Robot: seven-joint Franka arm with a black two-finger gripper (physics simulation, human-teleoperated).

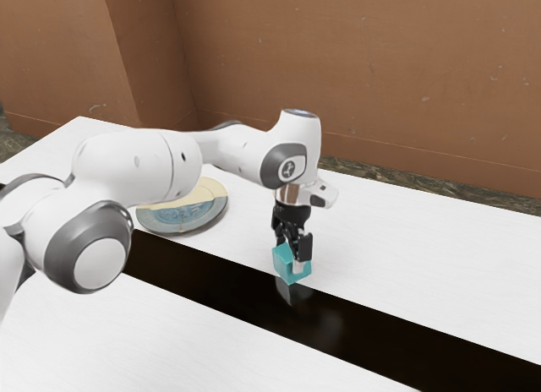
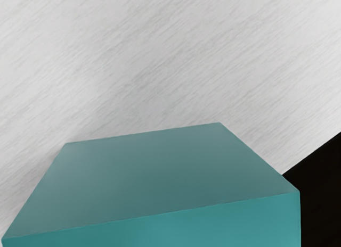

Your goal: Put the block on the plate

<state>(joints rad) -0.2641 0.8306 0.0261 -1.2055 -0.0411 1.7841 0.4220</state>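
The black gripper is down at the teal block, though I can't tell whether it's clamped on it or apart; the block is near the dark strip across the white surface, well apart from the plate toward the exterior view's left

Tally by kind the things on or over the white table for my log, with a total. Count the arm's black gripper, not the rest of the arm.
Teal cube-shaped block: 1
Round blue-and-cream plate: 1
Black gripper: 1
Total: 3
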